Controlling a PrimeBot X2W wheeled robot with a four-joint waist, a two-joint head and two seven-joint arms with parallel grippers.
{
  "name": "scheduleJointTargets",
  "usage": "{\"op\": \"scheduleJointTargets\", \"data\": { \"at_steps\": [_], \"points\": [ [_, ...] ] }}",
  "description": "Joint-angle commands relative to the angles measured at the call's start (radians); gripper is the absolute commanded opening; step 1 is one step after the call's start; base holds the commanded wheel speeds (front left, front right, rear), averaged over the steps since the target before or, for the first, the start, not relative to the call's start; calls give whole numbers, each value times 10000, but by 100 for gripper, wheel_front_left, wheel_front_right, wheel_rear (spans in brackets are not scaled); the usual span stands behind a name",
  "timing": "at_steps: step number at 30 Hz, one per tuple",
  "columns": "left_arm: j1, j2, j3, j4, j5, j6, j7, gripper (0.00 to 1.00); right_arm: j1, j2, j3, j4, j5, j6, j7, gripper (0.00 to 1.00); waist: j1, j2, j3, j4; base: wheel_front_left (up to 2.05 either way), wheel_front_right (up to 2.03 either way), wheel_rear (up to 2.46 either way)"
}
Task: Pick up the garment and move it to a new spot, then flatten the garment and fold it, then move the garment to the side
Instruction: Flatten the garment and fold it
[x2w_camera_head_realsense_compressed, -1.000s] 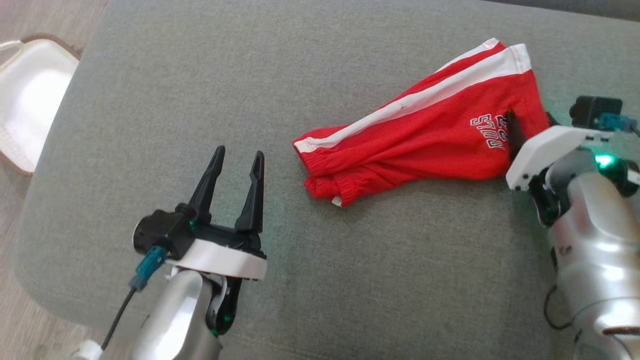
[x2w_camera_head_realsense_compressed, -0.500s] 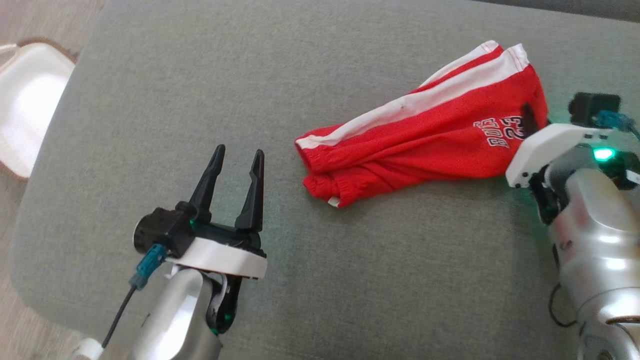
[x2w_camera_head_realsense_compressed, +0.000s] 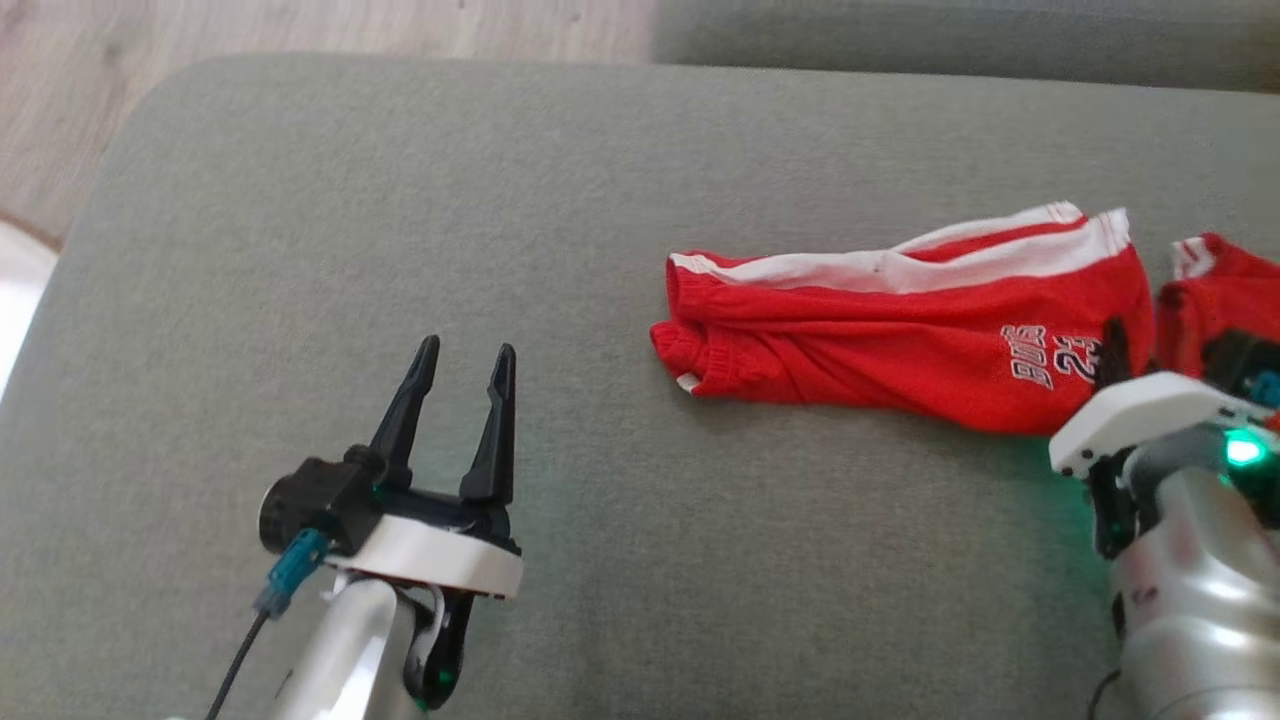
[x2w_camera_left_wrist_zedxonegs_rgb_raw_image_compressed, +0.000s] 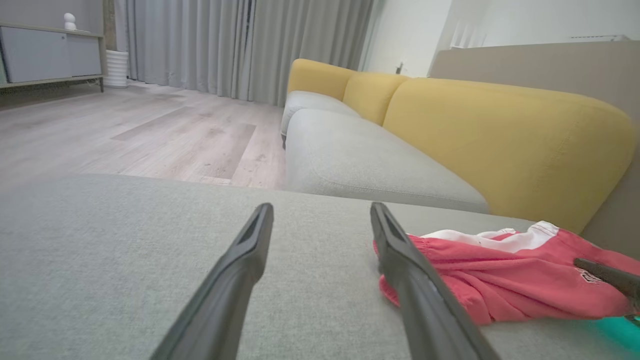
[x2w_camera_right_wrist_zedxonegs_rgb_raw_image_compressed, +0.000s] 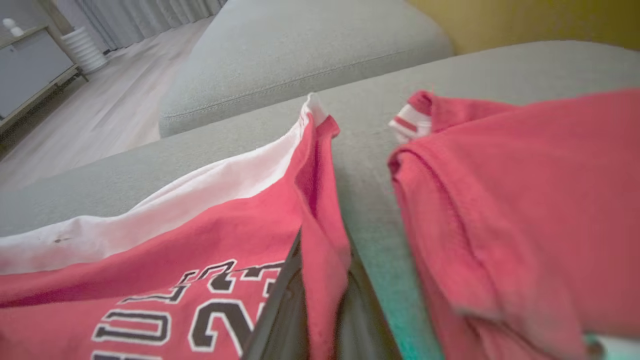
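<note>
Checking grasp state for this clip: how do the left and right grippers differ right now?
The left gripper is open; the right gripper is shut. The left holds nothing, over bare grey cushion; the right pinches the edge of the red shorts beside the printed number. Both have two long dark fingers.

Left gripper (x2w_camera_head_realsense_compressed: 468, 346) hovers, fingers spread wide and pointing forward; right gripper (x2w_camera_head_realsense_compressed: 1112, 348) is closed tight, pinching the garment (x2w_camera_head_realsense_compressed: 880, 330).

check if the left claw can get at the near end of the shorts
Probably yes: the left claw is open, and only cushion lies between it and the near end of the shorts. The right claw pinches the far end, out of its way.
</note>
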Motion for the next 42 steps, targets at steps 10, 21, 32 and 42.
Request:
{"op": "scheduleJointTargets", "data": {
  "at_steps": [10, 21, 32, 42],
  "points": [
    [137, 73, 618, -434, 223, -41, -93, 100, 69, 592, -164, -854, -163, -9, -322, 0, 2, -1, -192, -652, 0, 0, 0],
    [108, 117, 587, -289, 256, -60, -93, 100, -789, 599, 1370, -75, 1404, -9, -990, 0, 2, -1, -475, -260, 0, 0, 0],
    [310, 128, 640, -182, 192, -65, -93, 100, -843, 600, 4409, -451, 3859, -9, -1055, 0, 2, -1, -845, 603, 0, 0, 0],
    [424, 126, 555, -147, 176, -68, -93, 100, -514, 601, 7343, -860, 5493, -9, -951, 0, 2, -1, -952, 1238, 0, 0, 0]
  ]
}}
